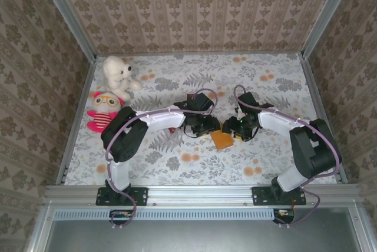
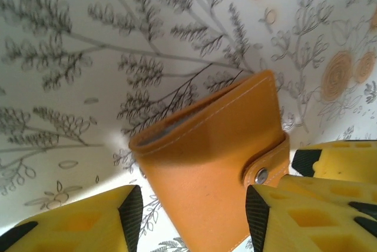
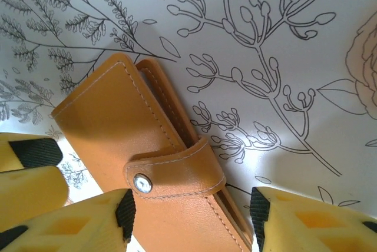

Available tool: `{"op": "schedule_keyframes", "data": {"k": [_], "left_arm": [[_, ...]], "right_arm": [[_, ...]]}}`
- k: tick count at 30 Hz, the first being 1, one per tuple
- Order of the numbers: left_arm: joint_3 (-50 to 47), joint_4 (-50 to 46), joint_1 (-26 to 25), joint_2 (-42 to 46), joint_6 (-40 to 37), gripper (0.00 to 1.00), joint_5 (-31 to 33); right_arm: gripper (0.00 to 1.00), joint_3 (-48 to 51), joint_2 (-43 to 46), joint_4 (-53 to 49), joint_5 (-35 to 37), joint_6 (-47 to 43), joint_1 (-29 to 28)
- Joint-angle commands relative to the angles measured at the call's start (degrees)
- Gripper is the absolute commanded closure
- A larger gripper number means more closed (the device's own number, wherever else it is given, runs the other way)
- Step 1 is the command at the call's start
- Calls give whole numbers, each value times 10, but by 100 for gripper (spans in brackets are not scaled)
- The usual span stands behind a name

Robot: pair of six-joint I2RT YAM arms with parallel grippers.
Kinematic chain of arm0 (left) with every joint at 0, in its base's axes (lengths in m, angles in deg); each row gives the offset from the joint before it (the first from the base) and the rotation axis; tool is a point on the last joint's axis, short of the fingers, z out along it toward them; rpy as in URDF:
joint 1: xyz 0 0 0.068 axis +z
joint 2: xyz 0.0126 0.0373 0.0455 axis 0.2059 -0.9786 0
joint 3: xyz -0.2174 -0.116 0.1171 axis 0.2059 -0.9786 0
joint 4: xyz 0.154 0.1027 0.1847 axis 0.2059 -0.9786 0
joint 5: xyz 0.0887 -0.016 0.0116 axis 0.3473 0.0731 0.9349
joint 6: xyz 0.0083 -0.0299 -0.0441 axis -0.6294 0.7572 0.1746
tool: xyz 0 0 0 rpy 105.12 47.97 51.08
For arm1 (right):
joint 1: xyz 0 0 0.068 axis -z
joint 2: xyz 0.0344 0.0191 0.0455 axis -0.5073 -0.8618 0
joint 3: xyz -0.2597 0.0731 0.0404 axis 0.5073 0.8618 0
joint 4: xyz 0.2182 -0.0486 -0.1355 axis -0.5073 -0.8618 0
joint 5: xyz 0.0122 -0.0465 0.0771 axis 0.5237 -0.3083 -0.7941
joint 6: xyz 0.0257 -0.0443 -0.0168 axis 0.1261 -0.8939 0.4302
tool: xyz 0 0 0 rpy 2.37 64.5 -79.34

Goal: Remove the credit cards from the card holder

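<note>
card holder [image 1: 222,140]: 1 | snap stud [image 3: 141,183] on its strap: 1 | stuffed toys: 2 – white bear [image 1: 119,73] 1, red-and-pink doll [image 1: 103,110] 1 | robot arms: 2 | hands: 2 – left hand [image 1: 206,127] 1, right hand [image 1: 238,127] 1 | worktop [image 1: 277,158]: 1

No writing, brand, number or sign can be read anywhere; nothing legible is found on the card holder [image 3: 106,116] or the flowered table cover [image 3: 306,22]
</note>
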Motion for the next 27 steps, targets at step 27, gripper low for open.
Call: {"op": "schedule_keyframes", "data": {"k": [27], "left_arm": [[-56,53,8,1,60,59,-46]], "right_arm": [[63,66,-7,72,-50,95,-4]]}}
